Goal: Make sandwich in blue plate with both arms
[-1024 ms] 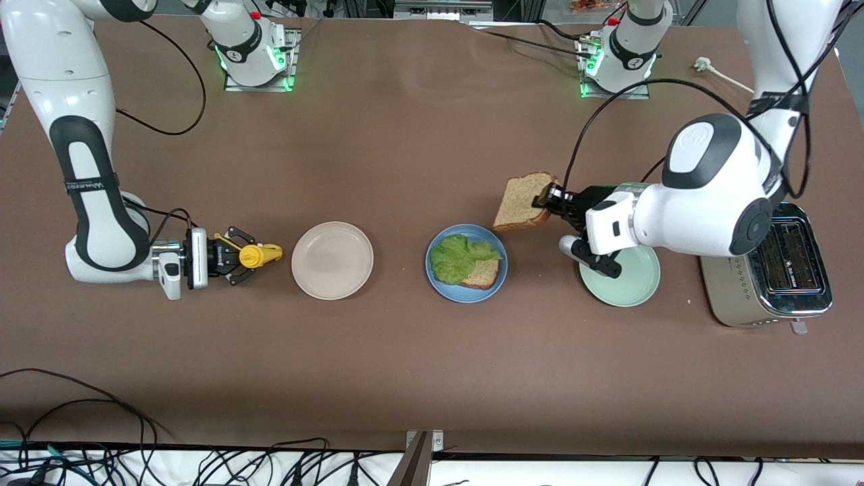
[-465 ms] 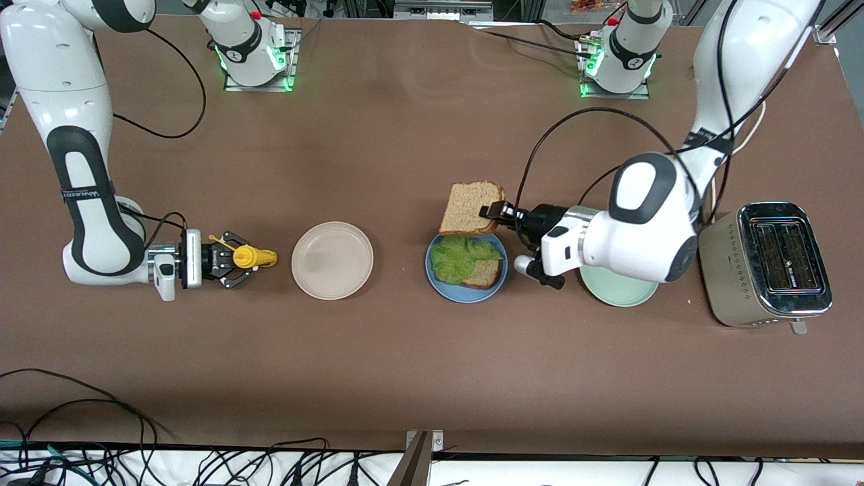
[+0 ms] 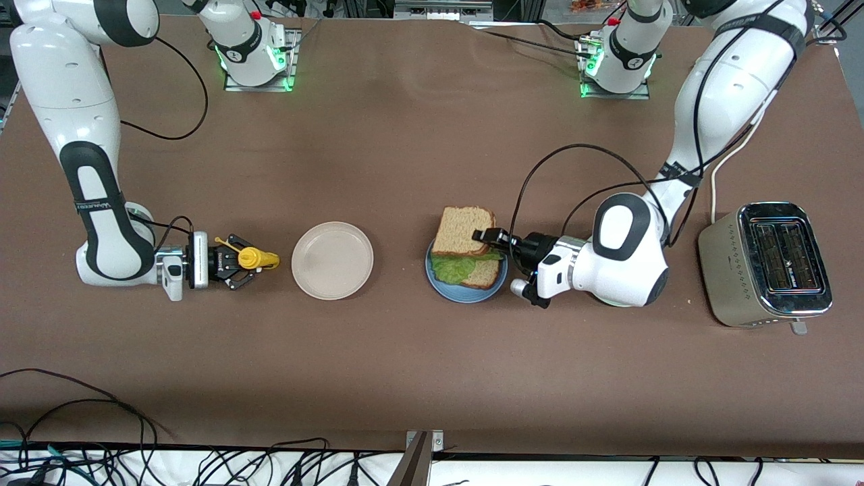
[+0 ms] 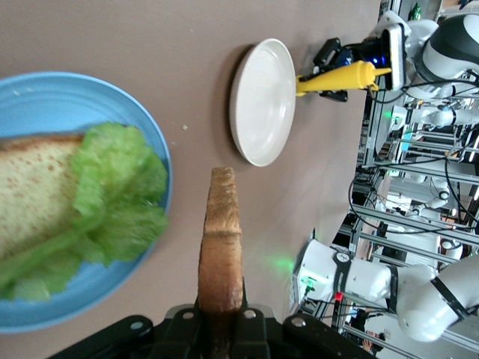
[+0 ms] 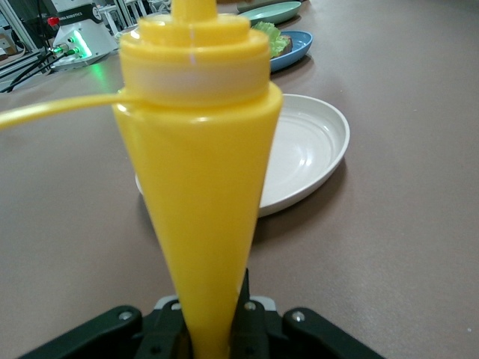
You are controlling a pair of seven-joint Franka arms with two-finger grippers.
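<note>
On the brown table (image 3: pixel 405 148), near its middle, sits the blue plate (image 3: pixel 435 278) carrying one slice of brown bread (image 3: pixel 487 273) with a crinkled lettuce leaf (image 3: pixel 453 266) laid over it. Left gripper (image 3: pixel 487 236) is over the plate's edge farther from the front camera, fingers clamped on a second bread slice (image 3: pixel 462 230) by its crust; this top slice is up over the lettuce and not yet flat on it (left wrist view shows it edge-on, standing out from the jaws above bare table just beside the plate rim).

Right gripper (image 3: pixel 237 258) is low at the right arm's end of the table, fingers closed around a yellow squeeze bottle (image 3: pixel 255 256) held roughly upright but tilted, nozzle pointing up and away from the beige plate (image 3: pixel 332 260). The bottle's base is just short of that plate's rim; the right arm is setting it down on the table.

Pale green plate (image 5: pixel 271 13) is mostly hidden under the left arm in the front view. Silver toaster (image 3: pixel 769 264) stands at the left arm's end of the table.
</note>
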